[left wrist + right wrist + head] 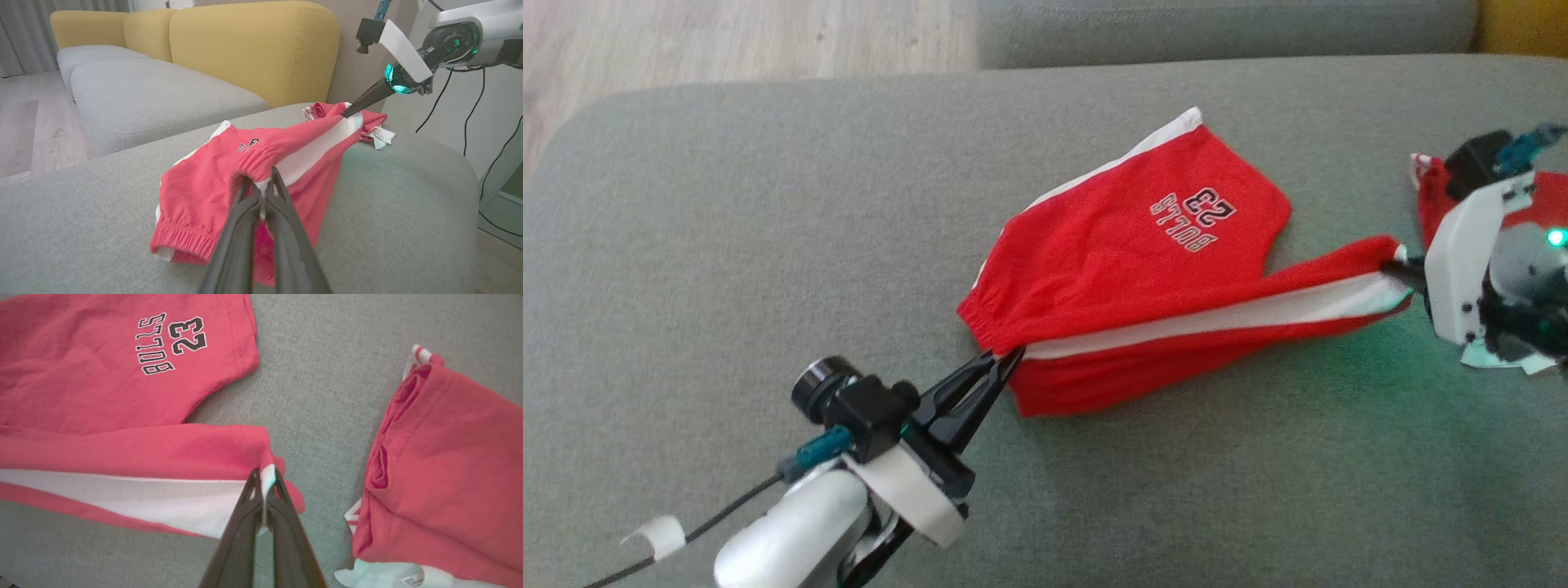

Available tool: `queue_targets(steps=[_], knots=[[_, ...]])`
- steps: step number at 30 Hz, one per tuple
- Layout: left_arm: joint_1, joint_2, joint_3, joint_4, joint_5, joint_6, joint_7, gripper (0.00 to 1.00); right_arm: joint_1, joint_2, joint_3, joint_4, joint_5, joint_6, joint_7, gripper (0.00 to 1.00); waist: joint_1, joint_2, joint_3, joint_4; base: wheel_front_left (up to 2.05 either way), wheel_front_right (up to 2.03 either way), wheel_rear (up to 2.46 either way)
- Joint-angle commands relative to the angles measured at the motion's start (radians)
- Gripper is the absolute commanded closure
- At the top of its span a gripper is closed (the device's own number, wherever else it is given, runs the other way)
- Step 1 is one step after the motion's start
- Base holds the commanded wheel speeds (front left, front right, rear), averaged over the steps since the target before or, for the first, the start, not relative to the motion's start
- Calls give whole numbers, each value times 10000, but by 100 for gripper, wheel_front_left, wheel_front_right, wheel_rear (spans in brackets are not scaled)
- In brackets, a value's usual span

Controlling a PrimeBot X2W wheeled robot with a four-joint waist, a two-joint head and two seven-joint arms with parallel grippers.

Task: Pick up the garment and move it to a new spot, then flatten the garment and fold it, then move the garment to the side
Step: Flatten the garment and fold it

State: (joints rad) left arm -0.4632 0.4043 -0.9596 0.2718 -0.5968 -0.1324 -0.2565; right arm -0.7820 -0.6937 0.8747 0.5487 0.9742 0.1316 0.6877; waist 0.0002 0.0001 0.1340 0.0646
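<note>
Lying right of centre on the grey cushion [727, 245]: red shorts [1127, 245]. One leg is flat, its print reading "BULLS 23". The other side is stretched taut, a white stripe [1241, 314] running along it.

Left gripper [1005, 361] is clenched on the waistband at the near left end. Right gripper [1409, 273] is clenched on the leg hem at the right end. The taut span rides above the cushion; its underside is hidden.

A second garment [449, 457], red with white trim, lies folded just right of the shorts, not touching them. In the head view it is mostly hidden behind the right wrist; in the right wrist view the frame cuts it off. Its label is too small to read.
</note>
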Motion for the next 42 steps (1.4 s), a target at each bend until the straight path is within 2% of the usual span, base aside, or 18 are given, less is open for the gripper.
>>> queue_targets(steps=[1, 8, 18, 25, 39, 40, 41, 42], knots=[[-613, 115, 506, -207, 115, 17, -53, 100, -386, -62, -194, -66, -123, -9, 121, 100, -2, -1, 221, 168, 0, 0, 0], [-1150, -199, 559, -196, 274, 17, -53, 100, -1455, 247, -627, 721, -628, -9, 1063, 100, -2, -1, 856, 736, 0, 0, 0], [-1560, -745, 747, -206, 578, 17, -53, 100, -2637, 878, -1249, 1820, -1329, -9, 1793, 100, -2, -1, 1453, 1518, 0, 0, 0], [-1955, -1272, 971, 47, 880, 17, -53, 100, -3226, 1192, -1632, 2484, -1789, -9, 1900, 100, -2, -1, 1887, 1881, 0, 0, 0], [-2943, -2121, 1445, 1796, 1484, 17, -53, 100, -3985, 1411, -1906, 2950, -2402, -9, 1672, 100, -2, -1, 2641, 2187, 0, 0, 0], [-2985, -2164, 1444, 1917, 1474, 17, -53, 100, -4040, 1412, -1890, 2907, -2460, -9, 1567, 63, -2, -1, 2683, 2210, 0, 0, 0], [-3022, -2212, 1428, 2038, 1440, 17, -53, 100, -4086, 1417, -1910, 2915, -2501, -9, 1457, 0, -2, -1, 2719, 2230, 0, 0, 0], [-3041, -2270, 1407, 2182, 1349, 17, -53, 87, -4129, 1430, -1920, 2905, -2550, -9, 1305, 0, -2, -1, 2744, 2250, 0, 0, 0]])
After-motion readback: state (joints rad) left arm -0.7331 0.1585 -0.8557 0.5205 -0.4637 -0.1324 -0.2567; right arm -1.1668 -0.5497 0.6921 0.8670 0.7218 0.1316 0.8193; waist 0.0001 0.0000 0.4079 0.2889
